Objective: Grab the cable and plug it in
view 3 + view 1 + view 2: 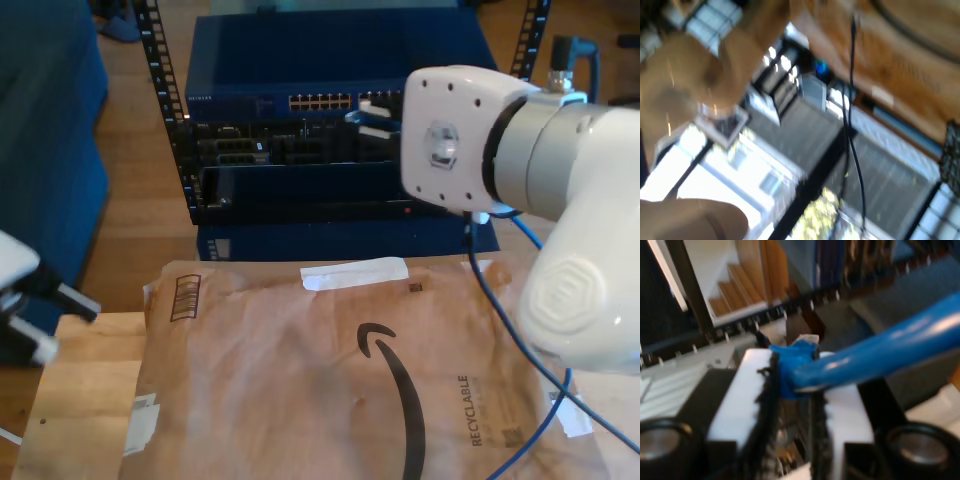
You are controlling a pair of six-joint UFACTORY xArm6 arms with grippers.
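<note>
The blue cable [880, 355] is pinched between the white, black-padded fingers [740, 405] of my second gripper [792, 387], which is shut on it. The cable's plug end [792, 362] sticks out just past the fingertips, toward a dark rack. In the exterior view the blue cable [500, 320] hangs down from behind a large white arm [470, 130] in front of the blue network switch [320, 100]; the gripper's fingers show just left of that arm. The first wrist view is blurred, showing a thin black cable [852, 115] and bright windows, with no fingers I can make out.
A brown paper mailer [330, 370] covers much of the wooden table [80, 400] in front of the rack [290, 170]. A white and black part of an arm [30, 290] pokes in at the exterior view's left edge.
</note>
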